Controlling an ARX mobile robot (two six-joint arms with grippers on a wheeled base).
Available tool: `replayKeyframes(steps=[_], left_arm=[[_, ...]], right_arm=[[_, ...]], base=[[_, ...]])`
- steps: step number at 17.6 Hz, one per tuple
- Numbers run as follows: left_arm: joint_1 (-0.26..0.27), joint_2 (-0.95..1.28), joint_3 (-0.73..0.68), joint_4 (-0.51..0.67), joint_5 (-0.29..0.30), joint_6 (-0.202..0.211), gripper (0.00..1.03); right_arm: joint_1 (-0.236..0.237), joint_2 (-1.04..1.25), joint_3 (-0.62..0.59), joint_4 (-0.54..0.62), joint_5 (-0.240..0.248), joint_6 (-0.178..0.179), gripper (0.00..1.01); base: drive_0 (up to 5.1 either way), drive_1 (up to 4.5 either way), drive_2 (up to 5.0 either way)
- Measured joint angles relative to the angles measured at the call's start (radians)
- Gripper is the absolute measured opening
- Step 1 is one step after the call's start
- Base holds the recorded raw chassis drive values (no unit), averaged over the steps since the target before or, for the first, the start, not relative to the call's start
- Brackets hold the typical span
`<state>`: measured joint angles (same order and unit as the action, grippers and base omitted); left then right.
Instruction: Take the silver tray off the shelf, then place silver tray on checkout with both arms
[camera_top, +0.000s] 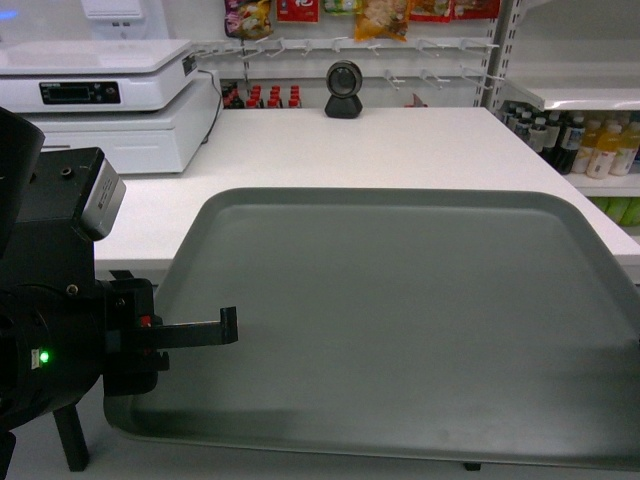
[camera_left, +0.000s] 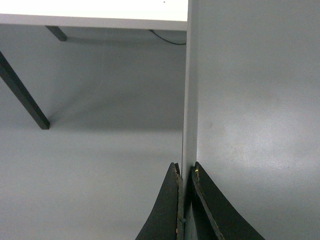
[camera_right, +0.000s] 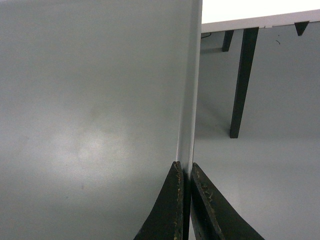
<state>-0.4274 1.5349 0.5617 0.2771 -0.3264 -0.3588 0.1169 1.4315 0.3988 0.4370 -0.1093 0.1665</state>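
The silver tray (camera_top: 400, 320) fills the lower head view, level, its far part over the front of the white checkout (camera_top: 380, 150) and its near part out over the floor. My left gripper (camera_top: 215, 328) holds the tray's left rim, one black finger lying across the top. The left wrist view shows that gripper (camera_left: 186, 170) shut on the thin rim of the tray (camera_left: 250, 100). My right gripper (camera_right: 185, 167) is shut on the opposite rim of the tray (camera_right: 90, 100); it is out of the head view. I cannot tell whether the tray touches the counter.
A white register machine (camera_top: 110, 100) stands at the counter's back left, a black round device (camera_top: 344, 90) at the back middle. A white shelf (camera_top: 590, 98) with bottles (camera_top: 590, 145) stands on the right. Black counter legs (camera_right: 240, 85) (camera_left: 22, 92) stand on the grey floor below.
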Motion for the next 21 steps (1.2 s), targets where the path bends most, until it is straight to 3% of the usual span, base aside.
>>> replayKeyframes(steps=[21], left_arm=[[0.0,0.001,0.0,-0.003,0.002,0.0,0.03]], right_arm=[[0.0,0.001,0.0,-0.003,0.0,0.0,0.03]], base=[[-0.1,4.28,-4.4]])
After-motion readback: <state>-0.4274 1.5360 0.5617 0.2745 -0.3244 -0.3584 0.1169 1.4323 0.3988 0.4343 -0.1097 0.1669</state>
